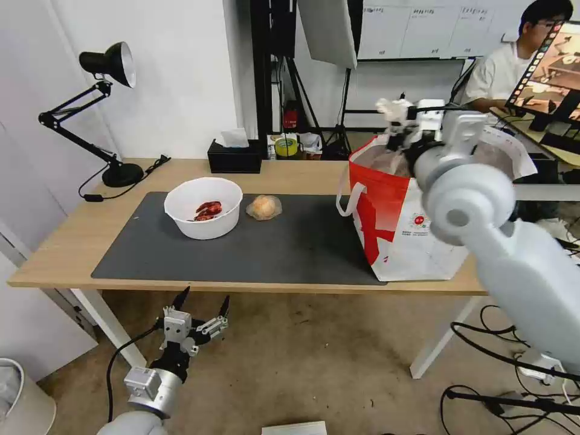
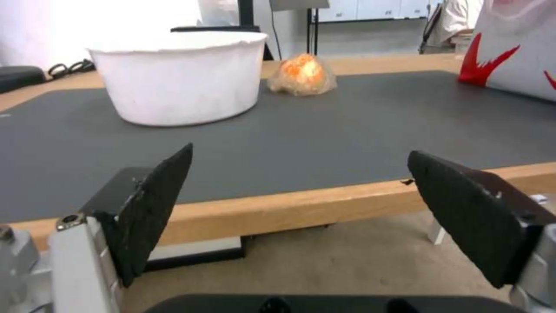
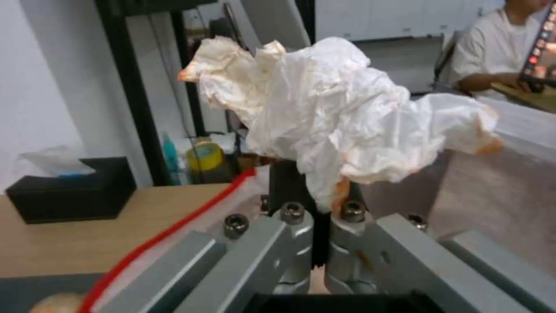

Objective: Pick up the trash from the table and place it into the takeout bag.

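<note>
My right gripper [image 1: 396, 124] is shut on a crumpled white tissue [image 3: 342, 121] with orange stains, held over the open top of the red-and-white takeout bag [image 1: 399, 223] at the right end of the table [image 1: 72, 241]. The same tissue [image 1: 393, 110] shows above the bag's rim. A white bowl [image 1: 203, 207] with red scraps and a clear-wrapped beige lump [image 1: 264, 207] sit on the dark grey mat [image 1: 290, 248]. My left gripper [image 1: 202, 308] is open in front of the table's front edge, facing the bowl [image 2: 180, 78] and the lump [image 2: 302, 74].
A black tissue box [image 1: 234, 158] and a black desk lamp [image 1: 99, 115] stand along the table's back edge. White table legs [image 1: 106, 323] reach the floor near my left arm. Cables lie on the floor at right.
</note>
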{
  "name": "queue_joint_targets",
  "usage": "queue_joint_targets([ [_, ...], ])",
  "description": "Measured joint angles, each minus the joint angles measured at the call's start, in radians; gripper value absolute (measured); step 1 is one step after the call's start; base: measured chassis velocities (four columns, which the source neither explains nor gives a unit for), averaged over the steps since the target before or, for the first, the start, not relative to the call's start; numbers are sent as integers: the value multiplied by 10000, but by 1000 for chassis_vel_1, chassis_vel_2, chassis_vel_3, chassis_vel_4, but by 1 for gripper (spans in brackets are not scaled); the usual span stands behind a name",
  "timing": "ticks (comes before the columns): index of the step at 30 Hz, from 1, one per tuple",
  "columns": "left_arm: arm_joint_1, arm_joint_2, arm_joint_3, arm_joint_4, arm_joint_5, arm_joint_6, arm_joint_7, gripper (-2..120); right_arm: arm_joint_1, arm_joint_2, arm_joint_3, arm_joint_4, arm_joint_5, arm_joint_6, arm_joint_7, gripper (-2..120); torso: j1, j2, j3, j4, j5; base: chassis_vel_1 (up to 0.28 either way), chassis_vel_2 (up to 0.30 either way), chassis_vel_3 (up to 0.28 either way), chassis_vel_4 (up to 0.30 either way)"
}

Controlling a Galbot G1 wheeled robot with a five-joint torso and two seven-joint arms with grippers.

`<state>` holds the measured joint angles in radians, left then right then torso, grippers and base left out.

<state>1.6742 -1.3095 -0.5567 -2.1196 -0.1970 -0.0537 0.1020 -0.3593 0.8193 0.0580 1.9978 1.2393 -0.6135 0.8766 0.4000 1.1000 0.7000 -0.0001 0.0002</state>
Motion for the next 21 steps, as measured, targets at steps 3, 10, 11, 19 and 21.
queue_joint_targets([
  [3, -18, 27, 6, -67, -9, 6, 1, 100, -116, -186, 157, -112, 229, -72, 132, 0, -1, 0, 0, 1, 0, 0, 0, 0, 0],
  [10, -122, 57, 63, -79, -30, 29, 2, 100, -500, -486, 406, -11, 312, -215, 357, 0, 0, 0, 0, 1, -3, 0, 0, 0, 0],
  [11, -122, 57, 63, -79, -30, 29, 2, 100, -500, -486, 406, -11, 312, -215, 357, 0, 0, 0, 0, 1, -3, 0, 0, 0, 0],
  [19, -129, 60, 64, -94, -46, 40, 6, 100, -657, -627, 574, 81, 284, -246, 359, 25, 0, 0, 0, 1, -2, 0, 0, 0, 0],
  [21, -125, 67, 59, -98, -48, 40, 8, 100, -752, -655, 627, 162, 284, -246, 354, 34, 0, 0, 0, 1, -2, 0, 0, 0, 0],
])
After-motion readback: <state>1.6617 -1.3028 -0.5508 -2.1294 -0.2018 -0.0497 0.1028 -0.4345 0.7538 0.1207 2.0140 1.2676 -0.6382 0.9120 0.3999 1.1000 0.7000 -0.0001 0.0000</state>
